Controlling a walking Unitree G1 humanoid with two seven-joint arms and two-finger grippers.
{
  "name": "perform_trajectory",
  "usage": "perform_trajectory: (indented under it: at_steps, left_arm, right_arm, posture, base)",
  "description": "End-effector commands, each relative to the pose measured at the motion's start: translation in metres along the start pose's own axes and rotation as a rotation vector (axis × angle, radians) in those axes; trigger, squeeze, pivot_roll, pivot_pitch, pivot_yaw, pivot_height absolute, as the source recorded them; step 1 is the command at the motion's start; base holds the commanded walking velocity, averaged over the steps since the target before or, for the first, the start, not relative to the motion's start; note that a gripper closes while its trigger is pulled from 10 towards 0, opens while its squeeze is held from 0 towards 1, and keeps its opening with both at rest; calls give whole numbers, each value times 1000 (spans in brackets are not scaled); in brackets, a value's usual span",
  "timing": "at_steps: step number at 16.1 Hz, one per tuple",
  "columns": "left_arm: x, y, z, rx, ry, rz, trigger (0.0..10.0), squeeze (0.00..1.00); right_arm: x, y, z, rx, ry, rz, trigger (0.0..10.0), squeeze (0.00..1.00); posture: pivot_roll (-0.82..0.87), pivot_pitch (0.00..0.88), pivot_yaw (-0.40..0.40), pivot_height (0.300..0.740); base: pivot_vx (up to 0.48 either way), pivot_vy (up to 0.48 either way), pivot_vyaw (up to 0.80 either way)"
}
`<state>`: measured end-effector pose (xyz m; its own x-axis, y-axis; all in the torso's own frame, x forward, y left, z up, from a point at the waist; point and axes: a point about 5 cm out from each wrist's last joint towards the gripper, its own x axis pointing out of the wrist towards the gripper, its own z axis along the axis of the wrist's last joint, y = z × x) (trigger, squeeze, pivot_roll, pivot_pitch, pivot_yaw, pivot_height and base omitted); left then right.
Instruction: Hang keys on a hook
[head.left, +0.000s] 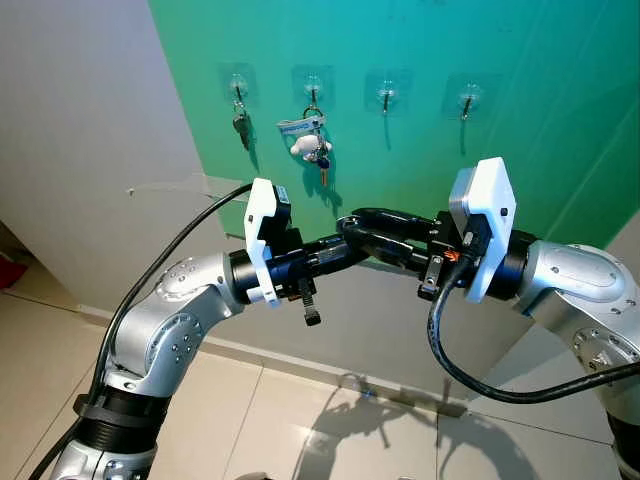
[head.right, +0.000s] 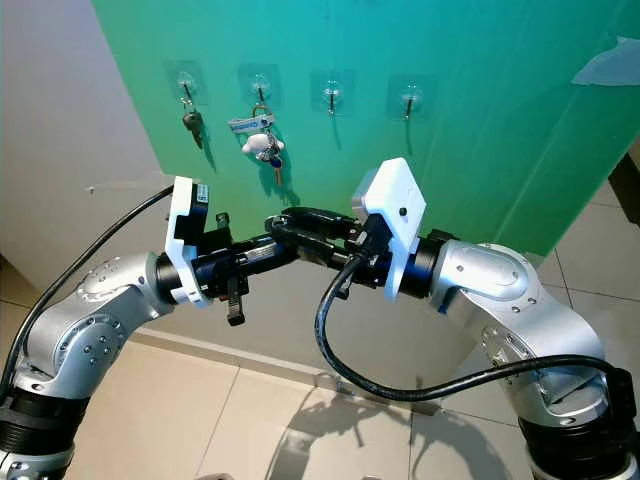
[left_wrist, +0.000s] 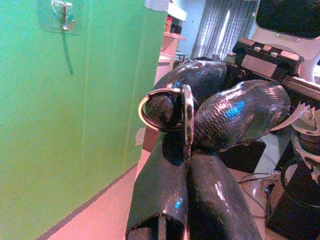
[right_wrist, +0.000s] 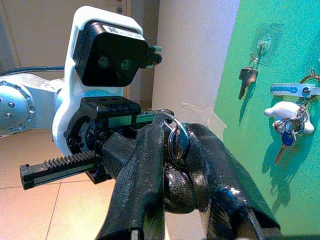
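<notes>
— Where do we find the keys?
— We find a flat metal key on a round steel ring, pinched where the two hands meet before the green wall. The left hand, glossy black and curved, is clamped on the key's blade; the right hand is still open about the ring from the opposite side.
— And the hooks?
— We note four clear adhesive hooks in a row above. One carries a dark key, the next a bunch with a white plush charm; the free hook and its neighbour hang bare.
</notes>
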<state>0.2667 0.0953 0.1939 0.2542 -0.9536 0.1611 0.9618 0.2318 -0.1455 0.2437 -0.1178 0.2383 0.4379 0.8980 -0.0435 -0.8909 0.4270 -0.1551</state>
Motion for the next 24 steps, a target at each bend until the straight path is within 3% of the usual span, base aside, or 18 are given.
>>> perform_trajectory:
  at_steps: [1,8,15,23,24]
  left_arm:
    - [0,-3,6,25,-16,-25,0,0]
    - [-1,-5,2,16,-11,-26,0,0]
    - [0,-8,-1,16,-10,-25,0,0]
    - [5,-2,1,59,-25,27,0,0]
    - [5,-2,1,62,-27,30,0,0]
  right_arm:
    - [-2,-3,-6,9,38,-19,0,0]
    - [-7,-20,9,-57,-7,-109,0,0]
    - [-10,-36,33,-137,-144,-244,0,0]
    - [-3,-32,38,-143,-195,-232,0,0]
    - [-2,-31,35,-137,-189,-233,7490,0]
  posture:
    - [4,0,33,740]
    - [1,0,28,740]
    - [-2,0,30,740]
    - [-2,0,33,740]
    - [-2,0,33,740]
  base:
    - [0,0,0]
    - [0,0,0]
    - [0,0,0]
    - [0,0,0]
    - [0,0,0]
